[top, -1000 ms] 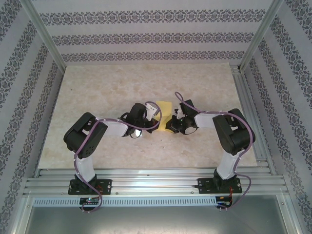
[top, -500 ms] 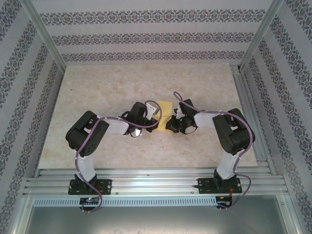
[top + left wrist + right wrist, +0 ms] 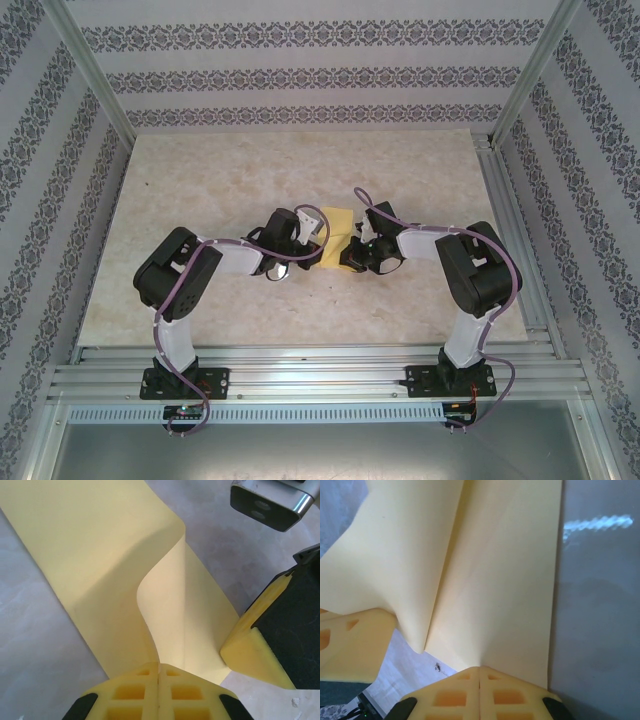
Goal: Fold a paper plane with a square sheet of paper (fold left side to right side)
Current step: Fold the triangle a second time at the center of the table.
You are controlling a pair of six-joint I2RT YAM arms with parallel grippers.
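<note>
2 claws meet at the middle of the counter [image 3: 190, 170], each pinched shut on the yellow sheet of paper [image 3: 338, 222]. The left claw [image 3: 159, 674] grips one edge, and from there the sheet rises in a loose curl rather than a crease. The right claw [image 3: 479, 674] clamps it from the other side, with a soft ridge running away from its pads. The sheet lies partly on the counter and partly lifted between them. The risks from here: pulling apart or twisting could tear the thin paper at either pinch. Carrying the left side over unevenly could set a crooked crease. The close-set fingers could also collide.
</note>
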